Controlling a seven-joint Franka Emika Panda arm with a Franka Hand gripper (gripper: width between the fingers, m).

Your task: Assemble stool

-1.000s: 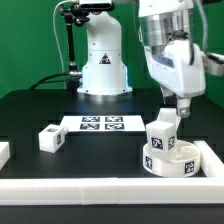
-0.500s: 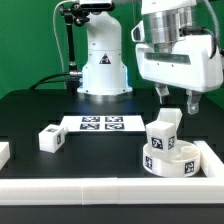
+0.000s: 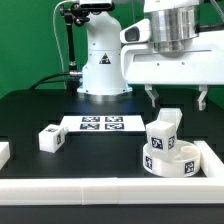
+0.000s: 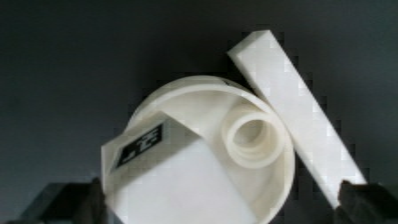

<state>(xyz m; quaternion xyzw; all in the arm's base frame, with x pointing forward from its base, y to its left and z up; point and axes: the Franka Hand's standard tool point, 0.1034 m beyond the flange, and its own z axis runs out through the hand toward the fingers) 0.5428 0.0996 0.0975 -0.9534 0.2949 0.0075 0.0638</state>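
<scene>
The round white stool seat lies at the front of the exterior view's right, against the border rails. One tagged leg block stands on top of it, slightly tilted. My gripper hangs just above that leg, open wide and empty, one finger on each side. In the wrist view the seat fills the middle and the leg, with its tag, sits on it between my fingertips. A second leg lies loose at the exterior view's left. Another white piece is cut off by the left edge.
The marker board lies flat in front of the robot base. A long white border rail runs along the front, and another rail along the right, also seen in the wrist view.
My gripper has turned about its vertical axis, so both fingers now show spread apart. The leg stays standing on the seat.
</scene>
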